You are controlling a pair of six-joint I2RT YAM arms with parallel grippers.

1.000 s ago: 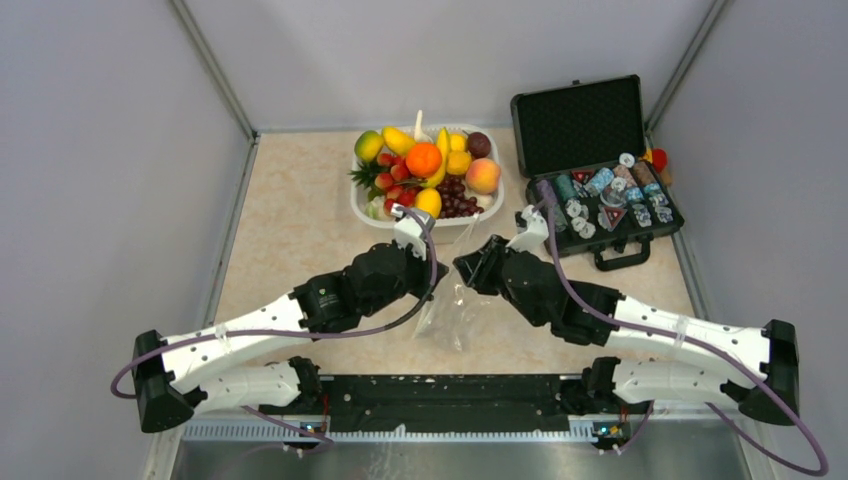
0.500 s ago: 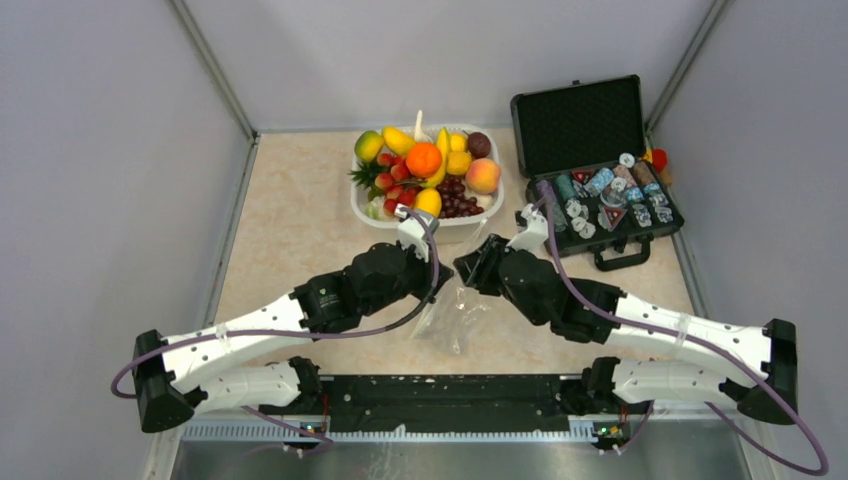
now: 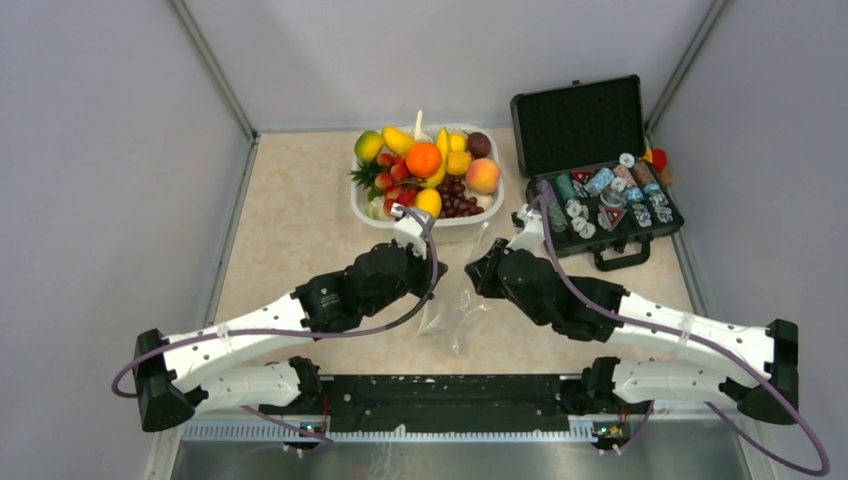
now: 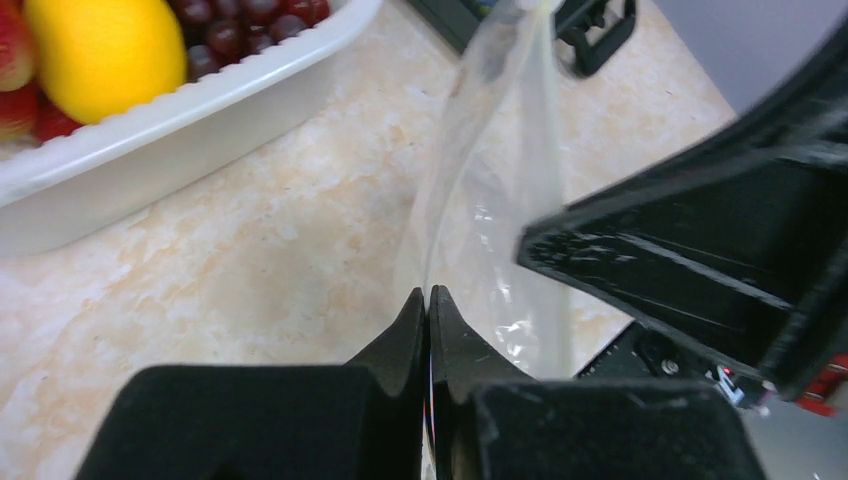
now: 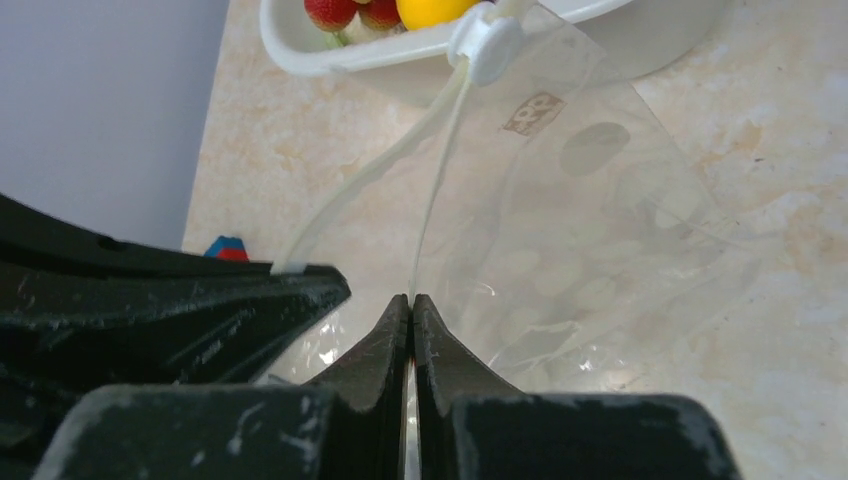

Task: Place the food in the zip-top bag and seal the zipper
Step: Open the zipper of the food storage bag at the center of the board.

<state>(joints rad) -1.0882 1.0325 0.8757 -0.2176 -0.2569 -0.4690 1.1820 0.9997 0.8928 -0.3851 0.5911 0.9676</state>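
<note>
The food, glossy toy fruits such as an orange, a peach and grapes, lies heaped in a white tub at the back. In front of the tub the clear zip-top bag hangs between both arms, its bottom on the table. My left gripper is shut on one lip of the bag. My right gripper is shut on the other lip. The zipper splits into two white strips below its slider, one running to each gripper. No fruit shows inside the bag.
An open black case with small round chips stands at the back right, close to my right arm. Something red sits behind it. Grey walls close in the table on the left, back and right.
My right gripper's jaws have gone from apart to shut on the bag's lip, and that wrist has shifted slightly. The left arm has kept its hold.
</note>
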